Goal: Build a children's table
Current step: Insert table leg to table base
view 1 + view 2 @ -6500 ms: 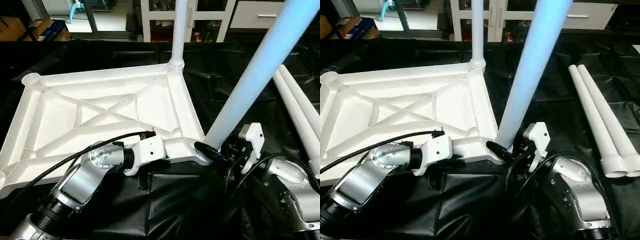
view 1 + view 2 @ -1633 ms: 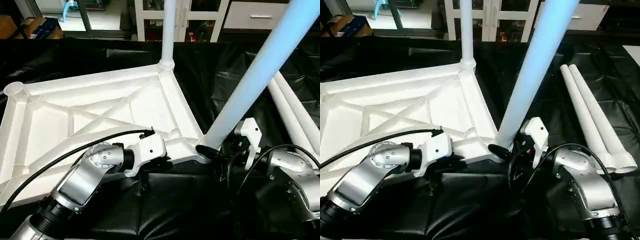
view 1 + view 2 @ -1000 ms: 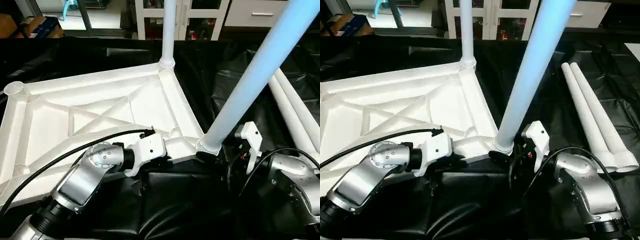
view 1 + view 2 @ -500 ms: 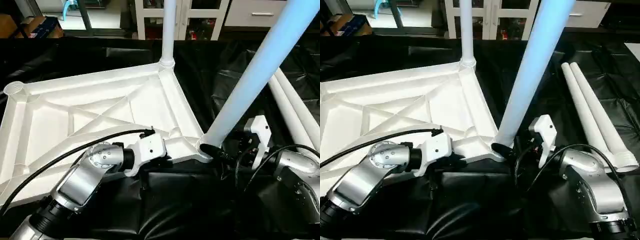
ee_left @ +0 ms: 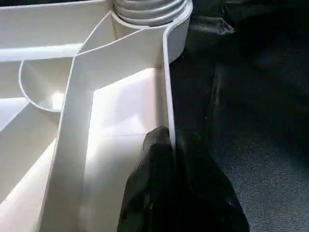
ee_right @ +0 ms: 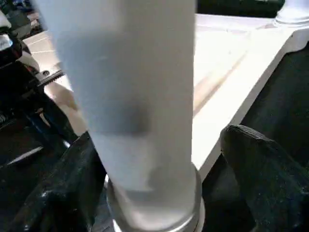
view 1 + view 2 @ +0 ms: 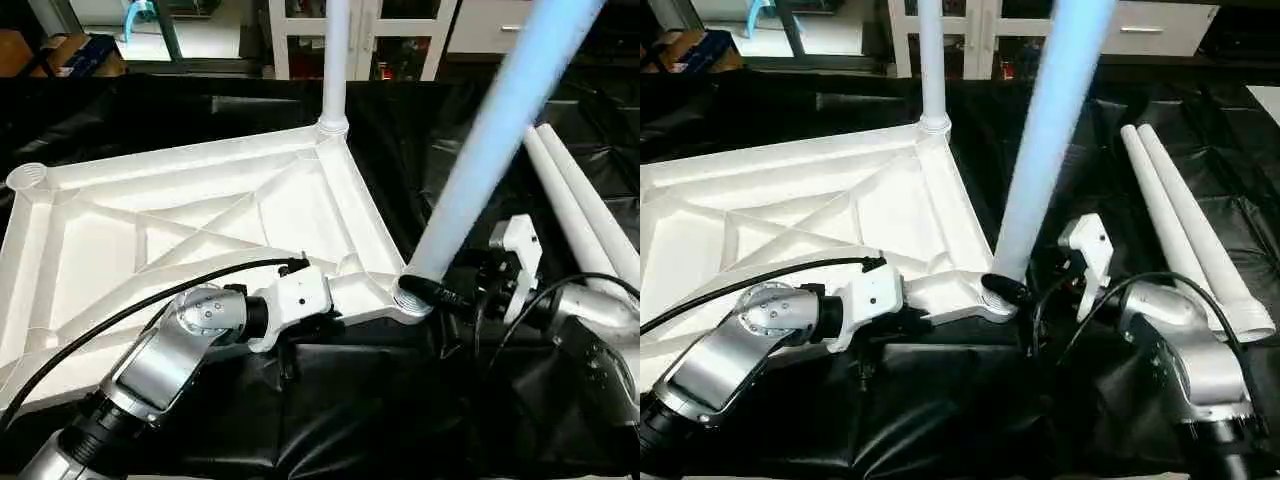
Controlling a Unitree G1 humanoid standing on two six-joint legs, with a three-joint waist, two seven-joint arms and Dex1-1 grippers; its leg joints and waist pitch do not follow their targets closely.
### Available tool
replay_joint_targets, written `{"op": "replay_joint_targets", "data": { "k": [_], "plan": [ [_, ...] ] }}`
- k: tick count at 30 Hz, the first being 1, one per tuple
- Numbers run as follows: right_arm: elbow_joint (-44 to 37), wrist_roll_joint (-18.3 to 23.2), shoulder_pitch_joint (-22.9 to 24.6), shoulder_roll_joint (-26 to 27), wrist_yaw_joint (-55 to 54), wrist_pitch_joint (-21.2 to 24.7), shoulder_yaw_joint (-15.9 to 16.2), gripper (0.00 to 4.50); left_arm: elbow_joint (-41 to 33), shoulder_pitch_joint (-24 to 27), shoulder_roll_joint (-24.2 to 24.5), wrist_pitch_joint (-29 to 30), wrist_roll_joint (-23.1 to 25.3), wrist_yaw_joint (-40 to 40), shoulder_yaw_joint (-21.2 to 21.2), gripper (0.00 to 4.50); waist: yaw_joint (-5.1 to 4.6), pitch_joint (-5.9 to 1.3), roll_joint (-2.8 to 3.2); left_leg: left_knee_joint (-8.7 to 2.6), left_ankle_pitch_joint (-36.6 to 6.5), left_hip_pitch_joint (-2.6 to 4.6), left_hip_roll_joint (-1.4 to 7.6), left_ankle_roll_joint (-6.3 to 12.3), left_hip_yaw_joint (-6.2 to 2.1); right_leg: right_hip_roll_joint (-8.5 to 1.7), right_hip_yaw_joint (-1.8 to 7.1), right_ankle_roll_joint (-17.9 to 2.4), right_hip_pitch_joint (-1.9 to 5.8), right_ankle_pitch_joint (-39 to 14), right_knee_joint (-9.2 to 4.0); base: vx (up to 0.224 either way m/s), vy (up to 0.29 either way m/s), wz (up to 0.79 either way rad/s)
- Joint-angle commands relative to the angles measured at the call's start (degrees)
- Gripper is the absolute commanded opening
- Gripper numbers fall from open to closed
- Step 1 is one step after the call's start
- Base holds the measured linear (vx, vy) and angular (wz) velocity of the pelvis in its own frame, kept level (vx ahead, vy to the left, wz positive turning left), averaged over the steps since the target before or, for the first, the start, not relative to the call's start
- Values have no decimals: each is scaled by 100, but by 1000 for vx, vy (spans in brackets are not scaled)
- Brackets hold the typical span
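The children's table top (image 7: 200,220) lies upside down on black cloth, ribs up. One white leg (image 7: 335,50) stands upright in its far right corner socket. A second leg (image 7: 480,160) leans to the right, with its foot in the near right socket (image 7: 412,297). My left gripper (image 5: 170,137) is shut on the top's near rim, close to that socket. My right gripper (image 7: 440,295) is open around the leaning leg's base. One finger (image 6: 72,188) lies against the leg, and the other finger (image 6: 256,164) stands apart from it.
Two spare legs (image 7: 1180,200) lie side by side on the cloth at the right. The far left corner socket (image 7: 27,177) holds no leg. White cabinets (image 7: 420,30) stand behind the work surface.
The leaning leg's upper end has swung a little to the left, so it stands steeper. My right wrist has shifted slightly beside it. The left arm has not moved.
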Motion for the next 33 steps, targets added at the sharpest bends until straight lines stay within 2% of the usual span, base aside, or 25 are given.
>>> {"op": "replay_joint_targets", "data": {
  "k": [1, 6, 8, 15, 19, 21, 22, 24, 33],
  "plan": [
    [16, -20, -16, -36, 53, -30, 19, 390, -44, 63, 12, -124, 9, -110, -165, 0, -32, -311, -100, -263, -227, 69, 199, 862, -57, -288, 231, -1532, 254, -32, -267, 0, 0, 0],
    [153, 50, -126, -12, 184, 4, -4, 390, -47, 70, 6, -115, 10, -98, -165, 0, -34, -311, -101, -252, -255, 58, 196, 886, -58, -289, 228, -1541, 251, -90, -262, 0, 0, 0],
    [170, 92, -155, 25, 214, -1, -16, 362, -45, 68, 3, -117, 9, -95, -164, 0, -34, -313, -104, -249, -262, 56, 196, 873, -59, -289, 230, -1536, 248, -129, -261, 0, 0, 0],
    [153, 202, -165, 118, 227, 34, -53, 314, -27, 61, 7, -124, 13, -89, -155, 0, -32, -325, -97, -237, -172, 59, 201, 909, -57, -279, 229, -1584, 242, 55, -234, 0, 0, 0],
    [196, 162, -129, 146, 162, -11, -102, 273, -21, 70, 9, -125, 15, -90, -152, 0, -34, -315, -95, -245, -286, 62, 201, 854, -55, -285, 230, -1574, 239, -109, -252, 0, 0, 0],
    [192, 166, -119, 151, 140, -3, -123, 268, -17, 75, 11, -130, 18, -91, -153, 0, -33, -315, -101, -244, -281, 56, 197, 843, -56, -284, 233, -1566, 244, -102, -251, 0, 0, 0],
    [181, 176, -105, 159, 121, -1, -144, 261, -12, 78, 11, -138, 23, -94, -154, 0, -24, -331, -60, -240, -252, 64, 198, 834, -62, -285, 230, -1572, 246, -64, -242, 0, 0, 0],
    [153, 189, -92, 163, 107, 6, -157, 236, -4, 76, 11, -147, 27, -98, -154, 0, -30, -333, -80, -236, -225, 62, 196, 845, -57, -278, 230, -1591, 247, 34, -238, 0, 0, 0],
    [123, 127, -262, 240, -64, -43, -184, 159, -11, 76, 15, -180, 41, -105, -164, 0, -26, -347, -78, -231, -170, 66, 199, 865, -59, -275, 225, -1643, 252, 163, -220, 0, 0, 0]
  ]
}}
